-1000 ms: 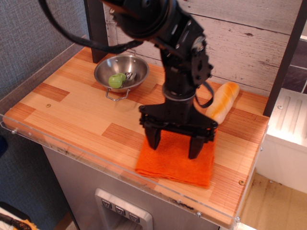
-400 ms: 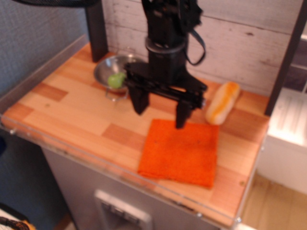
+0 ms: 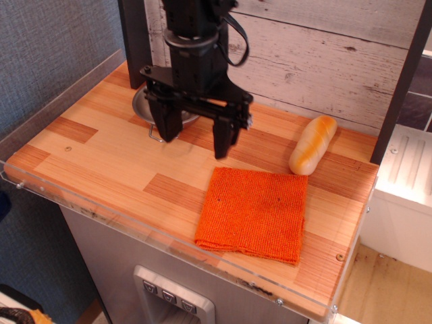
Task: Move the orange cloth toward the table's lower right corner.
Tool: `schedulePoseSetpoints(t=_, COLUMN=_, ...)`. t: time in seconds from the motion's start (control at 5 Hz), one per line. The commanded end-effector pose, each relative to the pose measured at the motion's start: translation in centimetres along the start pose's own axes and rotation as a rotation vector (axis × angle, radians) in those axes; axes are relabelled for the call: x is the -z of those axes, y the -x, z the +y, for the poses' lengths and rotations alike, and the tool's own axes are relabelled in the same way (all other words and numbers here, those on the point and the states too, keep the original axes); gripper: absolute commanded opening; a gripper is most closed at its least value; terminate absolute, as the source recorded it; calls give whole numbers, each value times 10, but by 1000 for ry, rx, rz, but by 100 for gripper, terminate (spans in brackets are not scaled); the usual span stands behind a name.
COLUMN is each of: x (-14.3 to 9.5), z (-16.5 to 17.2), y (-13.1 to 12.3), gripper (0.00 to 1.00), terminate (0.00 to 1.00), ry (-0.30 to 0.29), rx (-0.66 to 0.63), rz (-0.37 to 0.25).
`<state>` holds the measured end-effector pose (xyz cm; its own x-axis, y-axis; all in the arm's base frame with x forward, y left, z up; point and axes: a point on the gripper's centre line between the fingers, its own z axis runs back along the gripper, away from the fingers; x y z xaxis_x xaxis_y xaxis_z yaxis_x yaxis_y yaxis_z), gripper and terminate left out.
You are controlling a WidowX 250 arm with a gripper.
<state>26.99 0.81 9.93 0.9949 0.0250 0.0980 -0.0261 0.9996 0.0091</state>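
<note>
- Above the table's back middle, hanging clear of the wood: gripper (image 3: 196, 131), jaws spread wide, two black fingers (image 3: 222, 137) pointing down, nothing held.
- Just right of and nearer than the gripper, apart from it: cloth (image 3: 253, 212), lying flat on the table (image 3: 101, 155), its near edge close to the acrylic lip, close to the lower right corner and the screw there.
- Likely light, soft and limp; coarse weave, so probably grippy against pads rather than slippery, and not fragile.
- Folded in layers, by the look of the near edge, so could slide apart or unfold if lifted by one layer only.
- Best taken by pinching an edge or corner through all layers, or pressed down flat and dragged over the wood.
- Behind the gripper, largely hidden by it: steel bowl (image 3: 140, 102) with a wire handle; contents cannot be told from this view.
- Right of the gripper, by the back wall: roll (image 3: 312, 144), its near end right at the cloth's far right corner.
</note>
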Motion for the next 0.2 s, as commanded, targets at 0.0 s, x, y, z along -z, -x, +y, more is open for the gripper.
schedulePoseSetpoints(t=0.0, x=-10, z=0, y=-6, gripper=100, terminate=100, ry=1, rx=-1, rz=-42)
